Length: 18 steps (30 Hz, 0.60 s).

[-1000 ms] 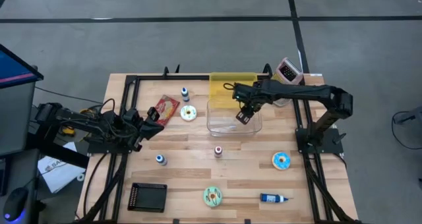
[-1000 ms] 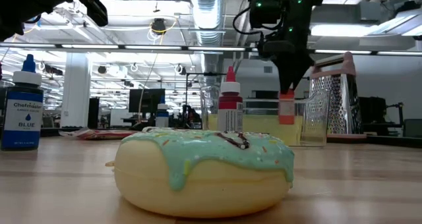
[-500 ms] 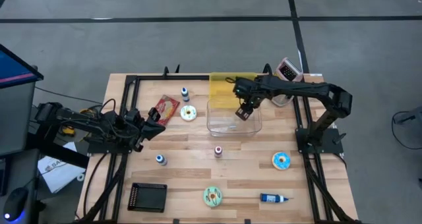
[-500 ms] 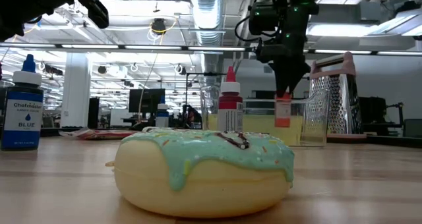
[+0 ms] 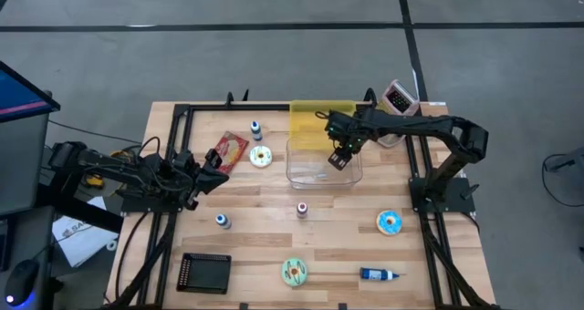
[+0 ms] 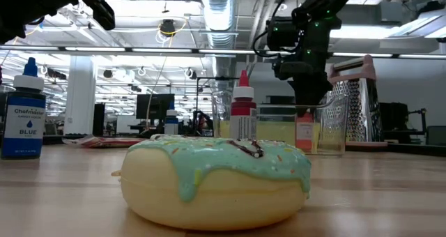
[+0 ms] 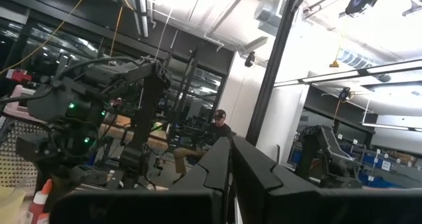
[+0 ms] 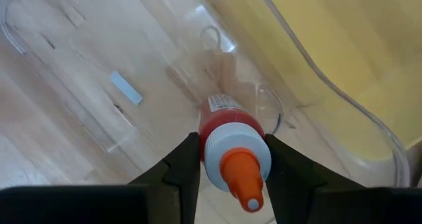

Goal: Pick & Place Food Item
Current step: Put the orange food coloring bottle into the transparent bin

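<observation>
The right gripper (image 5: pixel 339 158) hangs inside the clear bin (image 5: pixel 299 172), its fingers (image 8: pixel 179 163) clamped on either side of an orange-capped bottle (image 8: pixel 232 143) of red colouring. The bottle sits squarely between the two fingers, cap toward the wrist and base pointing down at the bin's floor. Seen from table height, the bottle (image 6: pixel 304 132) hangs below the gripper (image 6: pixel 304 111), low within the bin's walls (image 6: pixel 334 129); whether it touches the floor cannot be told. A yellow sheet (image 5: pixel 310 120) lies just beyond the fingers, past the bin's far wall. The left gripper (image 5: pixel 219 162) waits near the table's left edge, fingers (image 7: pixel 257 168) pressed together on nothing, with a red packet (image 5: pixel 228 149) just ahead of them.
</observation>
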Each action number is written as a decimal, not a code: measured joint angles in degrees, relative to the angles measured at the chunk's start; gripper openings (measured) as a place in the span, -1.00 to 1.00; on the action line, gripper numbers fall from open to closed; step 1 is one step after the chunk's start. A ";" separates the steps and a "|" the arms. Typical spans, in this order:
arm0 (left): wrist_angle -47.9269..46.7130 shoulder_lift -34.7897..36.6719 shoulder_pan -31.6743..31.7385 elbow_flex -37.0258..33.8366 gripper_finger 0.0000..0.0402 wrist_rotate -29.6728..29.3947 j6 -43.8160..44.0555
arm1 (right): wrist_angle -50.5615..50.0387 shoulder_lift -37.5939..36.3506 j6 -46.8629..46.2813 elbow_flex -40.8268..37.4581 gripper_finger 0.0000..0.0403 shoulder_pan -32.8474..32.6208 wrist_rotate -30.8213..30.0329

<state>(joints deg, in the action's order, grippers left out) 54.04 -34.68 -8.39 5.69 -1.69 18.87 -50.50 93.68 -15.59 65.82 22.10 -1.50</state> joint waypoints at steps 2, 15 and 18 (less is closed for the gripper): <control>0.00 0.02 0.01 0.00 -0.94 0.00 0.00 | 0.06 -0.04 0.19 -0.02 -0.36 0.27 -0.04; 0.00 0.01 0.01 0.00 -0.94 0.00 -0.01 | -0.07 -0.04 1.07 -0.11 -0.35 1.30 -2.88; 0.00 0.00 0.01 0.00 -0.94 0.00 0.00 | -0.13 -0.04 1.08 -0.11 -0.26 1.34 -2.86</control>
<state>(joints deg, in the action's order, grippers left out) 54.04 -34.68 -8.38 5.69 -1.69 18.87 -50.63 93.65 -14.51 65.71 23.44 -4.36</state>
